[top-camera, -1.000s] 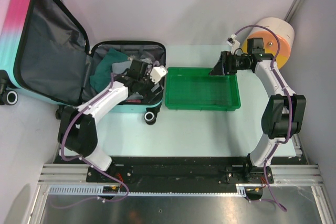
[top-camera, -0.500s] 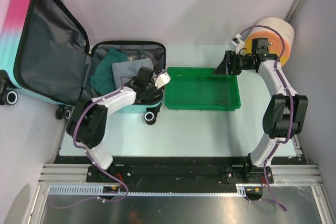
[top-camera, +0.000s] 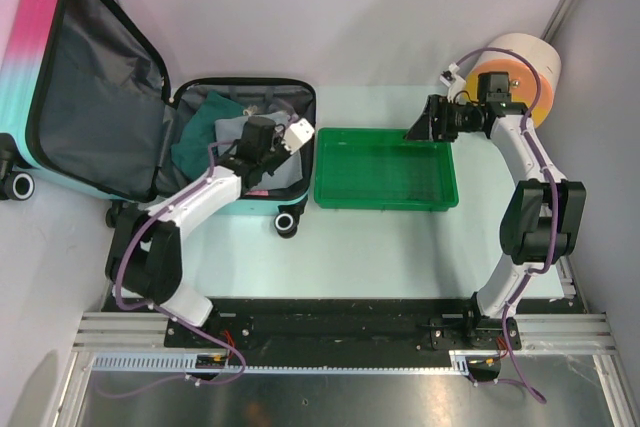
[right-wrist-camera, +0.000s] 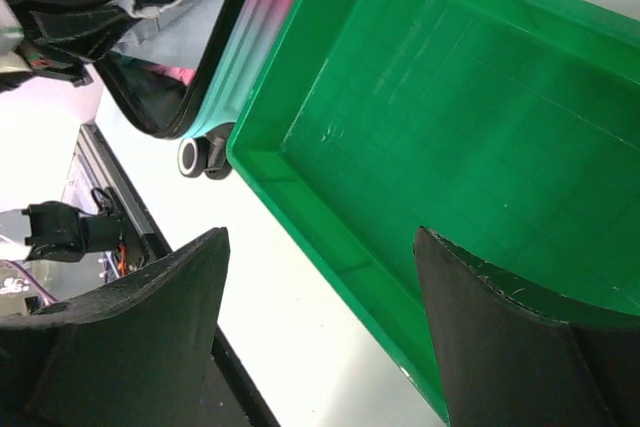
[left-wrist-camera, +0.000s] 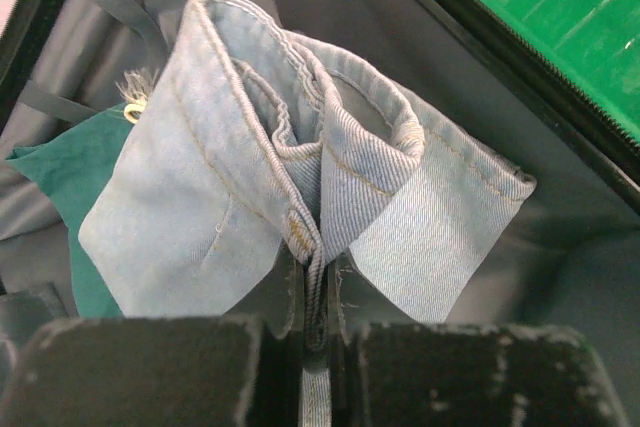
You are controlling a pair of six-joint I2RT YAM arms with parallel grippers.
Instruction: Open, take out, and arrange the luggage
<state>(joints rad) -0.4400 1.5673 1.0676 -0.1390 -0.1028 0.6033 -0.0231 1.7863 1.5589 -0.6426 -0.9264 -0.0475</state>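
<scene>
Pale worktop (top-camera: 400,247). I see left hand (left-wrist-camera: 315,332) clamped on light-blue denim (left-wrist-camera: 200,207) in open pink-teal hard-shell suitcase (top-camera: 95,97); right hand (right-wrist-camera: 318,242) apart over green plastic tray (right-wrist-camera: 480,97).

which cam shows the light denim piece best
Left wrist: the denim fills the frame, pinched by the left fingers. Top external shows only a small pale patch in the luggage; right wrist, a corner scrap.
</scene>
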